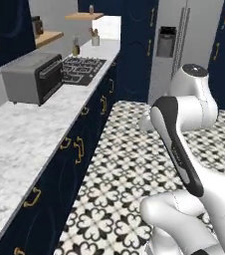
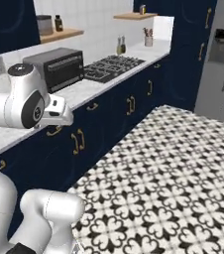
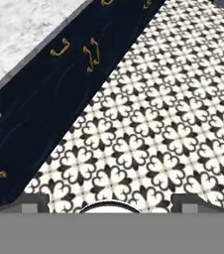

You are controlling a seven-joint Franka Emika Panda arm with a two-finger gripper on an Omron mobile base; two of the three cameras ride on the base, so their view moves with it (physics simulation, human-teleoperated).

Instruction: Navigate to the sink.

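The marble counter (image 1: 20,144) runs along navy cabinets (image 1: 59,199) with brass handles. On it stand a toaster oven (image 1: 32,77) and a cooktop (image 1: 82,69). The refrigerator (image 1: 184,45) stands ahead across patterned floor (image 2: 173,178). Finger state: open.

Navy cabinets (image 1: 59,199) with brass handles under a marble counter (image 1: 15,144), patterned black-and-white tile floor (image 2: 173,173), steel fridge (image 1: 184,45)

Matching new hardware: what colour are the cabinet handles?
Gold, on navy cabinet handles; clearest in the hand view.
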